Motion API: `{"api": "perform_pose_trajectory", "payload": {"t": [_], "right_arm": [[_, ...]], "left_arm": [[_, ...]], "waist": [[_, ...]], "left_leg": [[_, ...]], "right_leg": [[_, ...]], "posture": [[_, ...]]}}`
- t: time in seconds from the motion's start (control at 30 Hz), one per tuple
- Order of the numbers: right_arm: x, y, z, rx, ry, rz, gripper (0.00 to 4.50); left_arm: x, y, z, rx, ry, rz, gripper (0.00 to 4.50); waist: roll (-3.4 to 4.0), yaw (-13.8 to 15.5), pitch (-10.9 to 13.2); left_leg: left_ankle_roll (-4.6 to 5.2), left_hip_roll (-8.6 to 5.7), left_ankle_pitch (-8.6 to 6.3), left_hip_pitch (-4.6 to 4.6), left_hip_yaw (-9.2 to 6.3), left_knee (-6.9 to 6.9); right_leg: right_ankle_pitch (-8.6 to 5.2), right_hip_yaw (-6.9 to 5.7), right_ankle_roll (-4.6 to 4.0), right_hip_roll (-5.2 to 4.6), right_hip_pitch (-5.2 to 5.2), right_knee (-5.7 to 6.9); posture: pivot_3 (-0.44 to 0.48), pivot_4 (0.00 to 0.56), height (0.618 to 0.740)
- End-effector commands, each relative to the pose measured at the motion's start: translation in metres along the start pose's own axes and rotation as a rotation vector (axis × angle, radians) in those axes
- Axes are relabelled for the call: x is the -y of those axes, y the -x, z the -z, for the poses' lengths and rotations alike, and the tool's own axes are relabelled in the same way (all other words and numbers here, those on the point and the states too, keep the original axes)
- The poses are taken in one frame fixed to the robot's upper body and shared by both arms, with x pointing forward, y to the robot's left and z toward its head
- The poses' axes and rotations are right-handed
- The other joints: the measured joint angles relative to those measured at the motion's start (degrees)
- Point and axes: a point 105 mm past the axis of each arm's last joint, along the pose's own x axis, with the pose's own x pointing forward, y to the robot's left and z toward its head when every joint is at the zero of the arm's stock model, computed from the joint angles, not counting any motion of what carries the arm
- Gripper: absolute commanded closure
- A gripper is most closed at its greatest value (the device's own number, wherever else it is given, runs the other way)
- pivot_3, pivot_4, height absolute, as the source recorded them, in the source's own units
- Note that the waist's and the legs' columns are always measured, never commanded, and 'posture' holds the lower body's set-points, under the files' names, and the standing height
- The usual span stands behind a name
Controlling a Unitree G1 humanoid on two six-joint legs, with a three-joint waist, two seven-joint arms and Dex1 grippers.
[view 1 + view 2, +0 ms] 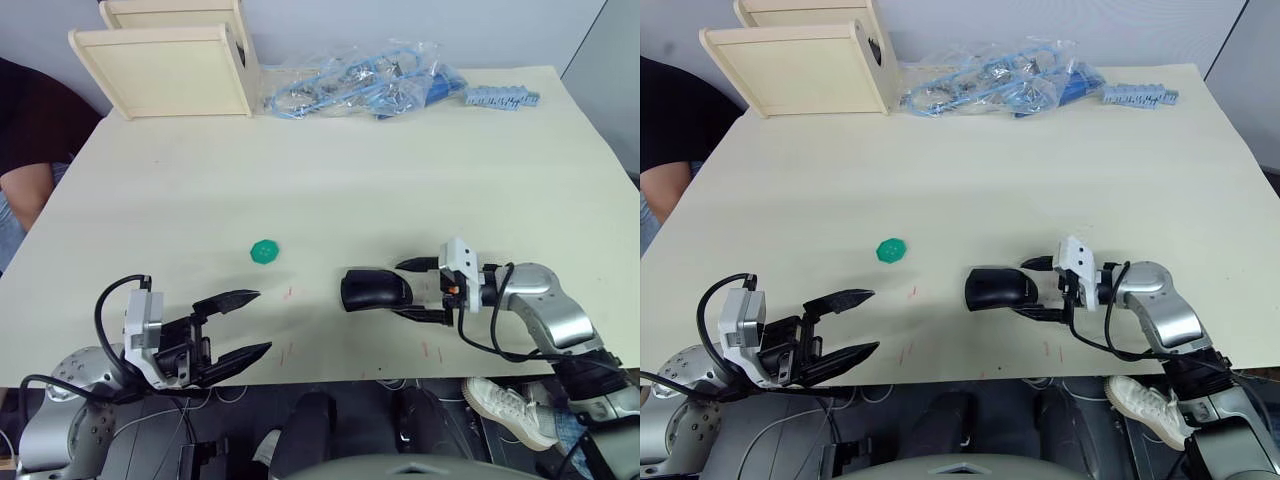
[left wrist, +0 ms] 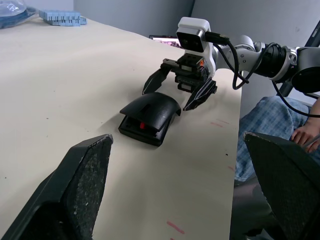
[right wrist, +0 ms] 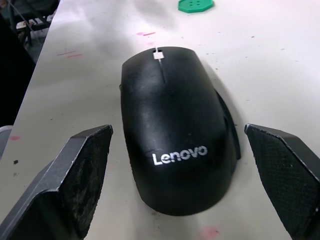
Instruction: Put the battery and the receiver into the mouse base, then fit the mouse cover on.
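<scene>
Cream worktop (image 1: 400, 160) carries wooden boxes (image 1: 170, 60), bagged blue parts (image 1: 360, 85), a green disc (image 1: 264, 251); mouse cover (image 1: 375, 290) sits crooked on mouse base (image 2: 142, 132), between spread right hand (image 1: 420, 290); left hand (image 1: 240, 325) spread.

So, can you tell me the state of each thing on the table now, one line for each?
Mouse cover: lying on the mouse base, front end raised, not fully seated.
Mouse base: flat on the table, under the cover.
Right end effector: open, around the rear of the mouse.
Left end effector: open, holding nothing.
Green disc: lying flat.
</scene>
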Motion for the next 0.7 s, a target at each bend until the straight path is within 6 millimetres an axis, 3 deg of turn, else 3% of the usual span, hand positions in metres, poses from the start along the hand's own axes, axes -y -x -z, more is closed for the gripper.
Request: {"api": "perform_pose_trajectory", "payload": {"t": [0.03, 0.1, 0.7], "right_arm": [[-0.0017, -0.0004, -0.0065, 0.018, 0.028, -0.014, 0.06], [-0.0012, -0.0008, -0.0070, 0.018, 0.031, -0.011, 0.56], [0.0014, -0.0029, -0.0055, 0.008, 0.042, -0.008, 0.56]], "left_arm": [[0.0006, 0.0024, -0.0049, -0.003, -0.023, 0.002, 0.00], [0.0004, 0.0028, -0.0050, -0.002, -0.023, 0.000, 0.00], [-0.0014, 0.0048, -0.0047, -0.002, -0.027, -0.011, 0.00]], "waist": [[0.00, 0.0, 0.0], [0.00, 0.0, 0.0], [0.00, 0.0, 0.0]], "left_leg": [[0.00, 0.00, 0.00, 0.00, 0.00, 0.00], [0.00, 0.00, 0.00, 0.00, 0.00, 0.00], [0.00, 0.00, 0.00, 0.00, 0.01, 0.00]], "right_leg": [[0.00, 0.00, 0.00, 0.00, 0.00, 0.00], [0.00, 0.00, 0.00, 0.00, 0.00, 0.00], [0.00, 0.00, 0.00, 0.00, 0.00, 0.01]], "posture": [[0.000, 0.150, 0.740], [0.000, 0.150, 0.740], [0.000, 0.150, 0.740]]}}
